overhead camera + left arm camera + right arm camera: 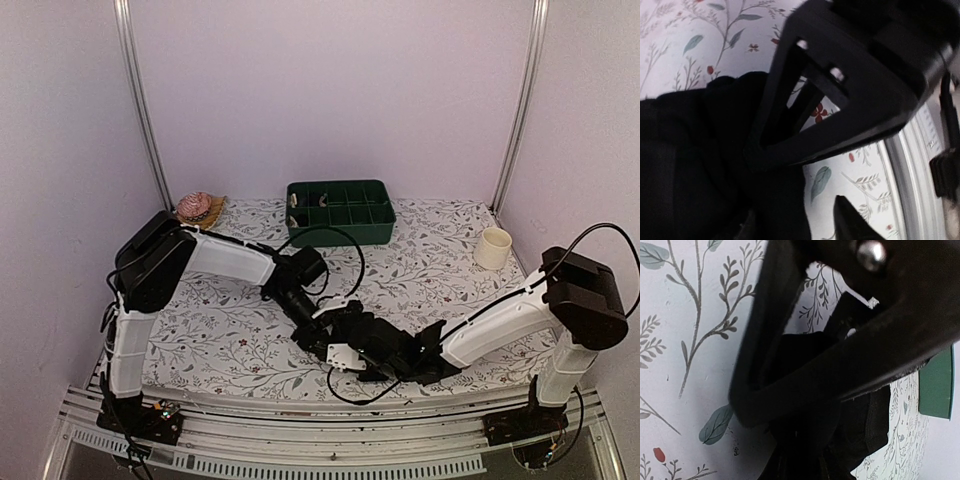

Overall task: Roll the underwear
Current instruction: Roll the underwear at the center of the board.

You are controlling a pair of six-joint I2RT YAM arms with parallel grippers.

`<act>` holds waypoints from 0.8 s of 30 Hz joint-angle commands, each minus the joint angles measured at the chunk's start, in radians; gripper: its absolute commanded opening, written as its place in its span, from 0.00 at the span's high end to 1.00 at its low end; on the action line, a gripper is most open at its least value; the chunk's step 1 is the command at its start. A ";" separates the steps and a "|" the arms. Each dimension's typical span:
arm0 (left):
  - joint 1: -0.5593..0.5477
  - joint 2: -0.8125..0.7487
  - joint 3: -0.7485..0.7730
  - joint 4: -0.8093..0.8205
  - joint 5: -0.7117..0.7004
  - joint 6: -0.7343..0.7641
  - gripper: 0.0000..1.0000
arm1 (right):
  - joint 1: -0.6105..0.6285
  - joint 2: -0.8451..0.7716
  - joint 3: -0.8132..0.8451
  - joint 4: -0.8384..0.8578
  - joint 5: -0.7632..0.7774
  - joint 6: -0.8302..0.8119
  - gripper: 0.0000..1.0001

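Note:
The underwear (365,335) is a bunched black bundle on the flowered cloth near the table's front edge, between both grippers. My left gripper (318,338) is at its left end. In the left wrist view the fabric (700,165) fills the left side and one fingertip (850,220) stands apart over bare cloth, so the jaws are open. My right gripper (395,362) is at the bundle's right end. In the right wrist view black fabric (860,425) narrows into its jaws, which are shut on it. Each wrist view is partly blocked by the other gripper's black frame.
A green compartment tray (340,212) stands at the back centre, and its corner shows in the right wrist view (936,385). A cream cup (493,248) is at the back right and a pink round object (197,208) at the back left. The table's metal front rail (920,165) runs close by.

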 commanded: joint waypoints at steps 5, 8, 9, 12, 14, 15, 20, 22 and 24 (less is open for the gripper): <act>0.010 -0.203 -0.191 0.152 -0.155 -0.030 0.16 | -0.033 0.015 0.058 -0.180 -0.182 0.123 0.89; 0.010 -0.348 -0.308 0.316 -0.195 -0.031 0.14 | -0.058 0.004 0.076 -0.216 -0.280 0.147 0.89; 0.011 -0.385 -0.351 0.370 -0.202 -0.018 0.13 | -0.071 0.004 0.085 -0.237 -0.314 0.155 0.89; 0.011 -0.468 -0.478 0.511 -0.226 0.029 0.13 | -0.109 0.013 0.126 -0.299 -0.417 0.184 0.90; 0.011 -0.501 -0.547 0.583 -0.232 0.064 0.13 | -0.136 0.020 0.149 -0.336 -0.489 0.202 0.90; 0.010 -0.511 -0.574 0.615 -0.236 0.075 0.13 | -0.153 0.026 0.165 -0.358 -0.535 0.213 0.89; -0.002 -0.519 -0.660 0.713 -0.261 0.117 0.18 | -0.230 0.090 0.252 -0.466 -0.704 0.259 0.90; -0.013 -0.503 -0.673 0.743 -0.293 0.120 0.20 | -0.260 0.125 0.285 -0.500 -0.793 0.274 0.90; -0.033 -0.485 -0.679 0.764 -0.338 0.120 0.21 | -0.280 0.151 0.319 -0.534 -0.857 0.282 0.90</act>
